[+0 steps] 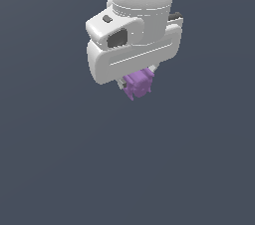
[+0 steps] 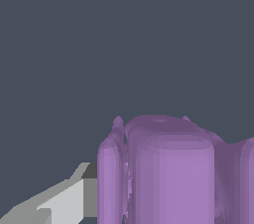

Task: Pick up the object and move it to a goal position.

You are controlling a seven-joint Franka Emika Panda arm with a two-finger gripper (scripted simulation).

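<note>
Here the white gripper (image 1: 135, 83) is pinching the purple object (image 1: 138, 84) between its fingers. The object is hanging just under the hand, filling the wrist view beside one grey finger (image 2: 64, 200).

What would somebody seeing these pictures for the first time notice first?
The eye lands first on the bulky white robot claw hanging from the top of the exterior view against a plain dark grey-blue background. Tucked under it is a small purple blocky object with knobbly protrusions, much smaller than the claw and seemingly gripped in it. In the wrist view that purple object looms large, beside one grey fingertip.
</note>
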